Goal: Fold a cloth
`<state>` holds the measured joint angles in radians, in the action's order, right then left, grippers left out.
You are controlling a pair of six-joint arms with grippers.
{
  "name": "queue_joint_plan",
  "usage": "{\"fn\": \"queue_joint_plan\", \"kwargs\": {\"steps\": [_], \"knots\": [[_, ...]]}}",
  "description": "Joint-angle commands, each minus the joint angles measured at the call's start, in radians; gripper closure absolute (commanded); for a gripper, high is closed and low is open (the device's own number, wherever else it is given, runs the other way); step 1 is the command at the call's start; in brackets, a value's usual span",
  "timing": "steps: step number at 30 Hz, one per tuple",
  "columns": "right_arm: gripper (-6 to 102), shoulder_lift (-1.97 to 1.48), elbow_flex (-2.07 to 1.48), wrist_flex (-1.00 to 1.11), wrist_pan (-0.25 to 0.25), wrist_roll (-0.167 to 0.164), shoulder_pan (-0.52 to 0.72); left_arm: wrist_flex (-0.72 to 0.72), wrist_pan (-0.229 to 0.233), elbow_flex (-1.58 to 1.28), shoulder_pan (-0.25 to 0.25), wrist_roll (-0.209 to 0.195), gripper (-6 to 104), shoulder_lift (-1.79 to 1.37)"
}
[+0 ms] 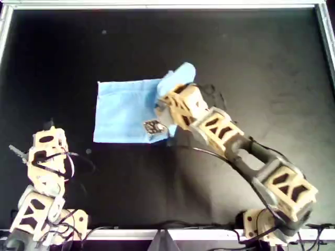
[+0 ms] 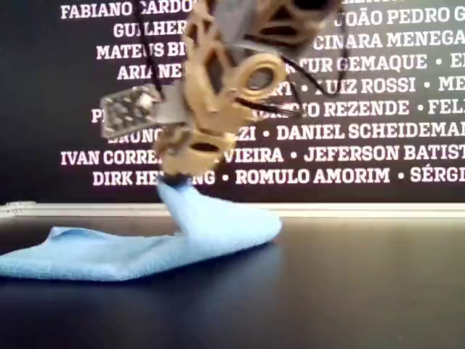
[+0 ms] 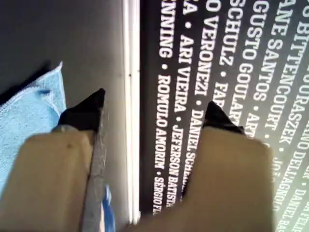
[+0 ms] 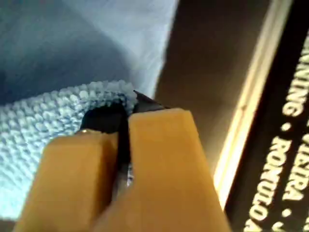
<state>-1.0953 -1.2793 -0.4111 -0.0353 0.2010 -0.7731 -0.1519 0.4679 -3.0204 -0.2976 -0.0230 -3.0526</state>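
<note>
The right gripper (image 4: pixel 126 112) is clamped on a raised edge of the cloth (image 1: pixel 125 110) to carry it over the flat part, while the left gripper (image 3: pixel 152 111), jaws apart, waits near the cloth's other side.

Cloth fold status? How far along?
Done: right gripper is shut on an edge of the cloth and has it lifted off the table. In hand: carrying that edge across. Left: lay it down, flatten. Left gripper is open, idle.
</note>
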Motion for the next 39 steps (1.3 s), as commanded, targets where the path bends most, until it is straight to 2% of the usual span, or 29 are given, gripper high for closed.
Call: {"fn": "queue_joint_plan", "kwargs": {"steps": [1,15,29,32,36,39], "knots": [[95,0.032,0.192,0.014,-0.012,-0.008,-0.034,0.006,0.003,0.012,0.002,0.003,27,-0.023],[95,0.261,0.609,0.014,-0.014,-0.014,-0.175,0.006,0.012,0.012,0.012,0.003,27,-0.023],[93,0.592,0.950,0.014,0.003,-0.008,-0.249,0.006,0.012,0.012,0.011,0.003,27,-0.021],[86,0.643,1.019,0.014,0.003,0.002,-0.267,0.006,0.012,0.012,0.012,0.003,27,-0.021],[66,0.683,1.080,0.014,0.005,0.002,-0.281,0.006,0.012,0.012,0.012,0.003,27,-0.021],[55,0.684,1.080,0.012,0.005,-0.011,-0.272,0.006,0.012,0.012,0.014,0.003,27,-0.021]]}}
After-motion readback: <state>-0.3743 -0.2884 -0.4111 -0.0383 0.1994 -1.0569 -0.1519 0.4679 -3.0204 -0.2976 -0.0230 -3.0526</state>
